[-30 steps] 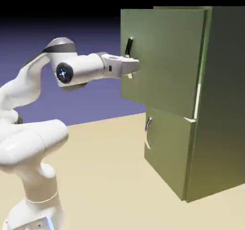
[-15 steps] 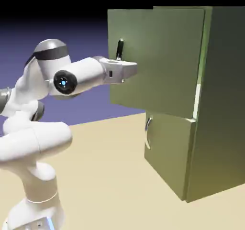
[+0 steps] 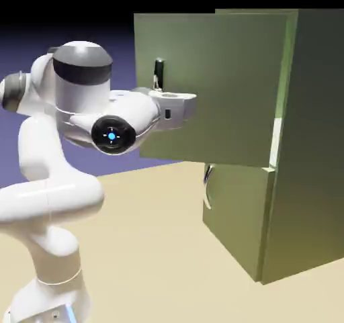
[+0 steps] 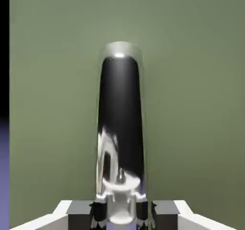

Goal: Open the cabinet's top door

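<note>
Blue-violet backdrop behind, the olive-green top door [image 3: 228, 86] stands ajar, gripper [image 4: 122, 214] clamped on its glossy handle [image 4: 120, 114].

Exterior view: we record a plain olive-green door [image 3: 222, 86] at upper right, white arm [image 3: 50, 197] at left, tan table [image 3: 154, 248] at bottom, blue-violet backdrop [image 3: 181, 60] behind.

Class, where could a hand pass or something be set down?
Bare tabletop spreads between the arm's base and the lower door. It is crowded at the upper door's handle, where the tool closes in.
</note>
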Action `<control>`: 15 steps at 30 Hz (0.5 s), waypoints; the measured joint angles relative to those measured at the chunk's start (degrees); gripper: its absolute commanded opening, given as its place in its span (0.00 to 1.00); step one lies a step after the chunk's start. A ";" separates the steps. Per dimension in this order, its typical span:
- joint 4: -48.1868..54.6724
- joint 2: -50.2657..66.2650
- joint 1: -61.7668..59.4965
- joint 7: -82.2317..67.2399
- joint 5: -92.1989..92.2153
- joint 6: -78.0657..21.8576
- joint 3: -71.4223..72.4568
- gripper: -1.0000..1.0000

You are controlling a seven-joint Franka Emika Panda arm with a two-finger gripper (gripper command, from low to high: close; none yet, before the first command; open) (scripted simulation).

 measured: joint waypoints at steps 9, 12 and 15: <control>12.62 18.69 -3.00 -15.81 -16.46 -6.19 2.19 0.00; 17.40 24.92 -2.98 -20.07 -21.60 -6.96 3.11 0.00; 22.45 31.15 -2.62 -23.60 -26.39 -7.45 4.08 0.00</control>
